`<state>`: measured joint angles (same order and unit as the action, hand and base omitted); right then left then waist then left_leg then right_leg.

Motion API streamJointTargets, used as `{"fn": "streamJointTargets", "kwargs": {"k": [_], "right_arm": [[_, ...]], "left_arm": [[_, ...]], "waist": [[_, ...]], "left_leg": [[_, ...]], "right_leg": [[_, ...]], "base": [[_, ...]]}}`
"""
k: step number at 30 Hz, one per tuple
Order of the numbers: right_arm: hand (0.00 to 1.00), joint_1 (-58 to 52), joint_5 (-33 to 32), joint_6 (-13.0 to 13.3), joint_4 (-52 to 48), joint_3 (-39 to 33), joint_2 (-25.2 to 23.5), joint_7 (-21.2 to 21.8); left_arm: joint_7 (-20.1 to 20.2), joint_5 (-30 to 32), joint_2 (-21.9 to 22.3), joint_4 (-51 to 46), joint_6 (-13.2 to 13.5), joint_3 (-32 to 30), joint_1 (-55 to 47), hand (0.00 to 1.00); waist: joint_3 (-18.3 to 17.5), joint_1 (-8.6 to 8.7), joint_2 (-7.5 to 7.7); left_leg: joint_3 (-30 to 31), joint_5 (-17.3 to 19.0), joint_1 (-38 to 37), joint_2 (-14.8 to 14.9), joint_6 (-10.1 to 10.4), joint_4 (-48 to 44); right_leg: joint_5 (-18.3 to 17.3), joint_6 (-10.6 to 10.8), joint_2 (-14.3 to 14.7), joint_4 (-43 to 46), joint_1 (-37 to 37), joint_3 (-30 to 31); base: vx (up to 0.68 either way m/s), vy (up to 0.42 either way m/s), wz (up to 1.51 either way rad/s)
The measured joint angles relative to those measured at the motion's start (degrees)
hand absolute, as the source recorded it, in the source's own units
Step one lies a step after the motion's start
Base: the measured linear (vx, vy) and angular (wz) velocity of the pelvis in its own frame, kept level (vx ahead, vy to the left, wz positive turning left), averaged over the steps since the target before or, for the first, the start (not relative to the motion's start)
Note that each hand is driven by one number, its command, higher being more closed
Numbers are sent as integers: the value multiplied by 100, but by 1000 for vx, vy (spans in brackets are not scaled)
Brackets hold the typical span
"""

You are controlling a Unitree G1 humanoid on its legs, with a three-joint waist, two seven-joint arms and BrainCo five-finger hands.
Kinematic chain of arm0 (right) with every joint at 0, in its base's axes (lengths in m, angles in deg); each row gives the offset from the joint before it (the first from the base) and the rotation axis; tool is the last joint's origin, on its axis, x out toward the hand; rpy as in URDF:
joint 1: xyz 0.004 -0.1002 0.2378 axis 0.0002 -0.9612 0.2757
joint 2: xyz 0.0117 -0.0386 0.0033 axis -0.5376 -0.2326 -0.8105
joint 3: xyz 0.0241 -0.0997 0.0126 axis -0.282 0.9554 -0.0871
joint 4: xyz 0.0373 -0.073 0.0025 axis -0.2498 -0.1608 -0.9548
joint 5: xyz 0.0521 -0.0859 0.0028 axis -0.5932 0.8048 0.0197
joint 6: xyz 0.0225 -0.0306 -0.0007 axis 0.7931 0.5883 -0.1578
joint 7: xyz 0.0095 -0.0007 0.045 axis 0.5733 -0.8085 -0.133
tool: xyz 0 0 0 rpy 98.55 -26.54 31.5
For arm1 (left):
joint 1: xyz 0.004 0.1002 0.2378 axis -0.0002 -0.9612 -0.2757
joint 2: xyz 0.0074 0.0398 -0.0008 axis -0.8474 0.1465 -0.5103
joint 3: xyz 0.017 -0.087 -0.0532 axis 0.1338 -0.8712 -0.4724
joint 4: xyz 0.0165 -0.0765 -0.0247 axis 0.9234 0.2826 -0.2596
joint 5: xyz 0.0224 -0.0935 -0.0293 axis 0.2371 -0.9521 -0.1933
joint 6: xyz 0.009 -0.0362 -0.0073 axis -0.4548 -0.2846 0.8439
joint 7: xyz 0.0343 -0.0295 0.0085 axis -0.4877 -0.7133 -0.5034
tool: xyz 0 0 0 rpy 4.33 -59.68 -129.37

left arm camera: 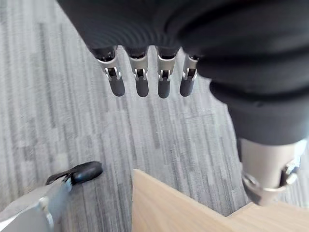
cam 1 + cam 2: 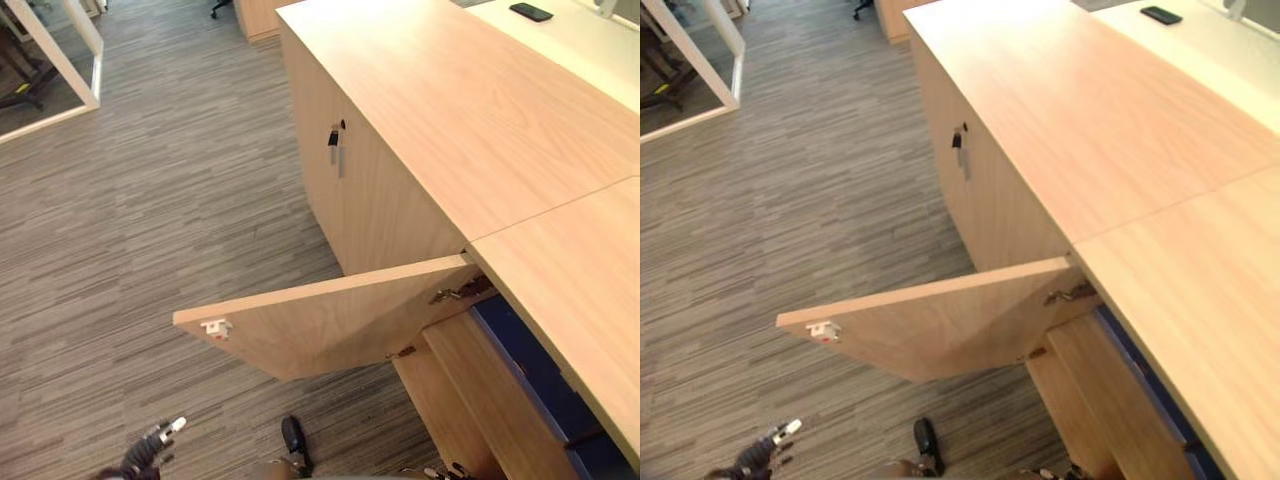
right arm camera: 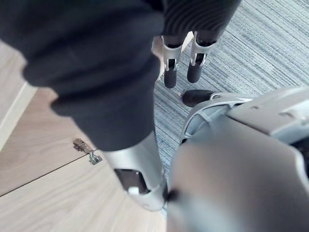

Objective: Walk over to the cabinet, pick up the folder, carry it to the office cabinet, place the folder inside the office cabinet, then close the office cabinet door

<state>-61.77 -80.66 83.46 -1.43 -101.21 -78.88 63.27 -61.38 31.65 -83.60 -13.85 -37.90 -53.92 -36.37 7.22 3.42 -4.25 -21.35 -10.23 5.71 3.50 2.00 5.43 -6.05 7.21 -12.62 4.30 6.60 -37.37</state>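
Note:
The office cabinet (image 2: 400,200) is light wood with a long flat top. Its door (image 2: 330,320) stands swung out over the carpet, a white latch (image 2: 215,327) near its free edge. Inside, under the top, lies the dark blue folder (image 2: 530,370), partly hidden by the cabinet top and a wooden shelf edge. My left hand (image 2: 150,455) hangs low by the door's free end with relaxed, straight fingers (image 1: 140,82) and holds nothing. My right hand (image 3: 170,75) hangs beside the cabinet, fingers straight and empty, close to a door hinge (image 3: 87,150).
A second cabinet door (image 2: 340,190), closed, carries a metal handle with a key (image 2: 337,140). A black phone (image 2: 530,12) lies on a pale desk at the far back. A white-framed glass partition (image 2: 75,50) stands at the far left. Striped grey carpet (image 2: 150,220) lies open to the left.

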Motion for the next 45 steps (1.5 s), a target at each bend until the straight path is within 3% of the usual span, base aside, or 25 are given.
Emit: {"fn": "streamJointTargets", "kwargs": {"k": [8, 13, 15, 21, 24, 32, 38, 45], "right_arm": [[0, -6, -32, -11, 1, -10, -31, -34], [0, -5, -51, -24, -50, -2, -176, -70], [0, -5, -84, -22, -63, 36, -239, -99], [0, -6, -224, -7, -93, 122, -308, -176], [0, -18, -224, -4, -181, 236, -332, -201], [0, -76, -217, -6, -222, 273, -375, -199], [0, -74, 232, -45, -217, 89, -384, -109], [0, -62, 238, -103, -220, 39, -389, -42]], "left_arm": [[-808, 1005, -147, -230, 56, -98, 1047, 0], [-1271, 1857, -338, -204, 39, -56, 1583, 0], [-1541, 2431, -393, -340, -10, 139, 1740, 0], [-1851, 3313, -282, -1534, -11, 946, 1667, 0], [-1894, 3549, -131, -1812, 6, 1208, 1529, 0], [-1848, 3467, 349, -2785, 55, 1672, 443, 0], [-1247, 3401, 439, -2901, 147, 2463, -93, 0], [-926, 3222, 808, -2909, 150, 2727, -410, 0]], "waist": [[35, 32, 71], [28, 30, 242], [8, 29, 296], [12, 23, 307], [11, 44, 307], [-56, -19, 346], [-98, -58, 355], [-92, -86, 386]], "left_leg": [[-144, 26, -82, 84, 18, 1], [-188, 48, -88, 75, 22, -2], [-223, 68, -101, 70, 42, -5], [-283, 104, -202, 80, 87, -4], [-287, 110, -202, 83, 94, -3], [-156, 122, -169, 81, 100, -2], [-25, 116, -65, 18, 62, 0], [13, 98, 55, -71, 16, 0]], "right_leg": [[4, -17, 75, -85, -16, 162], [0, -34, 76, -113, -20, 197], [-8, -50, 82, -94, -24, 227], [-55, -130, 91, 24, -16, 285], [-66, -149, 94, 26, -24, 285], [-115, -241, 46, 226, -47, 154], [-112, -249, -1, 217, -72, -3], [-120, -264, -47, 116, -122, -26]], "base": [[-40, -33, -15], [11, -6, -2], [36, -17, -2], [16, -11, -5], [1, -5, -1], [-3, -8, 10], [-35, -3, 9], [-39, 2, 4]]}}
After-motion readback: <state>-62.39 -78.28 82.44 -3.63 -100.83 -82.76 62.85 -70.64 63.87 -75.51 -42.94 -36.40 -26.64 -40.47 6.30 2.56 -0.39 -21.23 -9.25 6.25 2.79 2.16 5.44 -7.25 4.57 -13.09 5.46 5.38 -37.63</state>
